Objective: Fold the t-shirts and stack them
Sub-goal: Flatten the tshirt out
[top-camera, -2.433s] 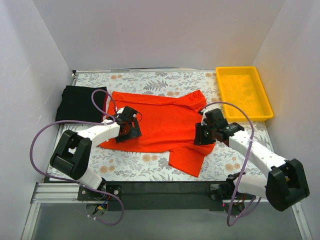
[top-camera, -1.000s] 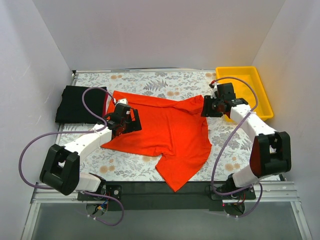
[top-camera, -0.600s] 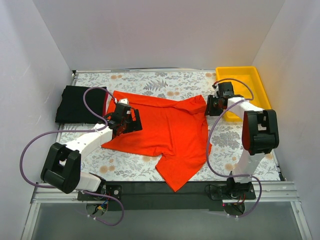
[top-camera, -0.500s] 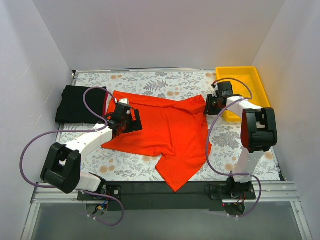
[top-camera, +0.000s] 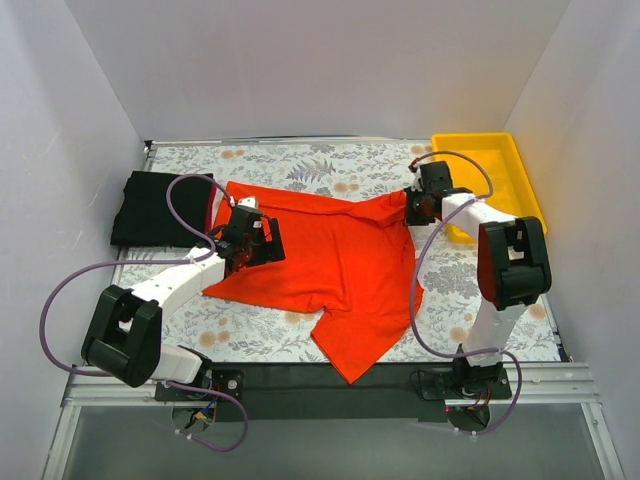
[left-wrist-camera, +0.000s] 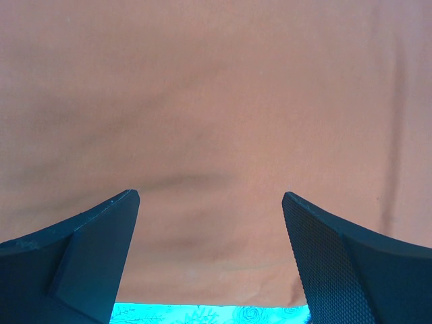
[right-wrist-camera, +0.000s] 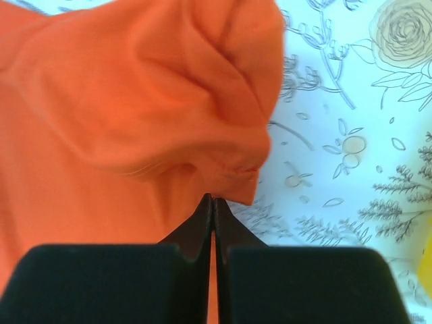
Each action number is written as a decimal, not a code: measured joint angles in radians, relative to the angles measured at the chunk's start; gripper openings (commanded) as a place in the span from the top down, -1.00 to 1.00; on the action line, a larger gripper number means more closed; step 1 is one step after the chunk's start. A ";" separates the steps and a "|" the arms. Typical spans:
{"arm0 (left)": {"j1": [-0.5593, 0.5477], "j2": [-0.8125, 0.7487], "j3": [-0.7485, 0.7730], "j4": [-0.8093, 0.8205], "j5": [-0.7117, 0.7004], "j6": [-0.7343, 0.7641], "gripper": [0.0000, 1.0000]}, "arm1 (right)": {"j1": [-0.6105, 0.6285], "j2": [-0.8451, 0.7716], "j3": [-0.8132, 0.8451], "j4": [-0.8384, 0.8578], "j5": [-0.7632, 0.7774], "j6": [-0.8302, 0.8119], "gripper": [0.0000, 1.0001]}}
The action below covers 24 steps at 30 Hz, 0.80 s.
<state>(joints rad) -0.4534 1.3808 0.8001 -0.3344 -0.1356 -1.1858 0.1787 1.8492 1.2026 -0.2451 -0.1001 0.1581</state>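
A bright orange-red t-shirt (top-camera: pixel 330 250) lies spread on the flowered table, one of its sleeves pointing toward the front edge. My left gripper (top-camera: pixel 248 243) hovers open over the shirt's left part; its wrist view shows the wide-apart fingers (left-wrist-camera: pixel 101 229) above flat orange cloth (left-wrist-camera: pixel 216 101). My right gripper (top-camera: pixel 413 207) is at the shirt's right sleeve. Its tips (right-wrist-camera: pixel 212 197) are shut together on the hem of the crumpled sleeve (right-wrist-camera: pixel 169 94). A folded black t-shirt (top-camera: pixel 160 205) rests at the far left, with a dark red edge (top-camera: pixel 213 207) showing beside it.
A yellow plastic tray (top-camera: pixel 470 138) stands at the back right, just right of my right gripper. White walls close in the table on three sides. Purple cables loop from both arms over the table.
My right gripper has closed and moved toward the back of the table, onto the sleeve hem. The left arm has risen a little, and the shirt's right part has changed shape.
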 measured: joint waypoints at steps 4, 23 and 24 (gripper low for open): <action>0.000 0.000 0.000 0.000 0.001 0.000 -0.61 | 0.145 -0.058 0.016 -0.051 0.196 -0.005 0.97; 0.000 0.006 0.000 -0.002 0.006 -0.004 -0.61 | 0.484 -0.032 0.169 -0.289 0.272 -0.099 0.26; 0.000 0.008 0.000 -0.001 0.008 -0.004 -0.61 | 0.437 -0.079 0.145 -0.266 0.243 -0.098 0.26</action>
<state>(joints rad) -0.4534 1.3884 0.8001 -0.3355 -0.1280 -1.1900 0.6155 1.7702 1.3479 -0.5110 0.1425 0.0601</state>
